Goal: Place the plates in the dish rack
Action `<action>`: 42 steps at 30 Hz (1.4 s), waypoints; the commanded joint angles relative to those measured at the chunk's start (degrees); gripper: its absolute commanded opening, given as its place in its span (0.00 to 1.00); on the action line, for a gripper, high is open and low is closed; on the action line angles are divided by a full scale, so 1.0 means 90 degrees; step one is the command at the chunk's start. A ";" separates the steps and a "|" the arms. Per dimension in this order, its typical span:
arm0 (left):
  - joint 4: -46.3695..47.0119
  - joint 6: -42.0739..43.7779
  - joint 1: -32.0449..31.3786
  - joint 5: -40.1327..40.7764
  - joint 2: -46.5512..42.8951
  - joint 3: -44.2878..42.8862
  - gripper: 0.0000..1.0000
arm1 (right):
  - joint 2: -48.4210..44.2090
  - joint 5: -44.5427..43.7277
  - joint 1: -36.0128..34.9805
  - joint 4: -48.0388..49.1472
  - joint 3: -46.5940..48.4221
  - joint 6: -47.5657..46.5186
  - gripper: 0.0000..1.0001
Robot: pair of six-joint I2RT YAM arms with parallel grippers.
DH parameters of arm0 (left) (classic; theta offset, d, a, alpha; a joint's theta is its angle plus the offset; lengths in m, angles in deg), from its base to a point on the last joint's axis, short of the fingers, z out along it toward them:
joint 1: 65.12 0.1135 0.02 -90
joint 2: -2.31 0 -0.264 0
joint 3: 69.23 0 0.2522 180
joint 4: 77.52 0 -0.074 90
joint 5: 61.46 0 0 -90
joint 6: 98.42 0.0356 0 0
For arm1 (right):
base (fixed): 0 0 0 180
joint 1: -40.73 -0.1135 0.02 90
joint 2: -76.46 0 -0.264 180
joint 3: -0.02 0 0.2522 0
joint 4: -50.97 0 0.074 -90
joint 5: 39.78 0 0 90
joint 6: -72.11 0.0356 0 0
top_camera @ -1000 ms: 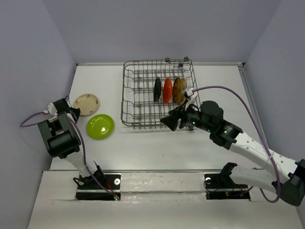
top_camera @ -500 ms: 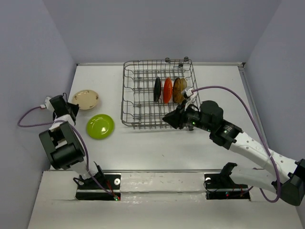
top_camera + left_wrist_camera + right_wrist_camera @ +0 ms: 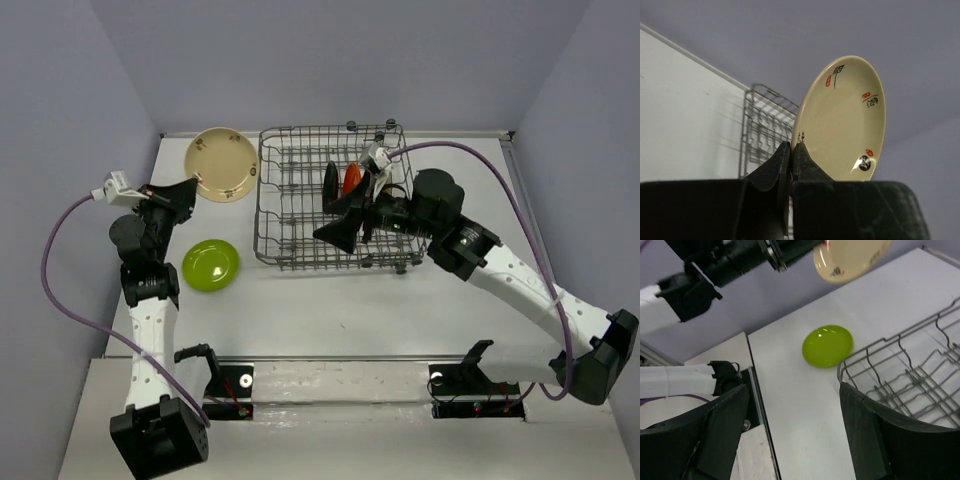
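Note:
My left gripper is shut on the rim of a cream plate with small red and black marks, held up in the air left of the dish rack. The left wrist view shows the plate standing on edge above the pinched fingers, the rack behind. A lime green plate lies flat on the table. Black and orange-red plates stand in the rack. My right gripper hovers open and empty over the rack's front; its view shows the green plate, the cream plate and the rack corner.
The right arm reaches in over the rack's right side and hides what stands there. Grey walls enclose the white table on the left, back and right. Both arm bases sit at the near edge.
The left arm has lifted the cream plate off the table and swung it up toward the rack's back left. The right gripper has moved left over the rack and opened wider.

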 commanded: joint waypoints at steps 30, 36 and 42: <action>0.2718 -0.0580 -0.2277 -0.5037 0.0414 0.0950 0.06 | 0.3264 0.2499 0.1290 -0.4045 0.4769 -0.2178 0.89; 0.1784 -0.0073 -0.2277 -0.4900 0.0502 0.0726 0.06 | 0.3098 0.2750 0.1290 -0.4055 0.4788 -0.1506 0.88; 0.1232 0.0495 -0.2267 -0.4714 0.0453 0.0549 0.06 | 0.3097 0.2029 0.0618 -0.4356 0.4242 -0.1503 0.87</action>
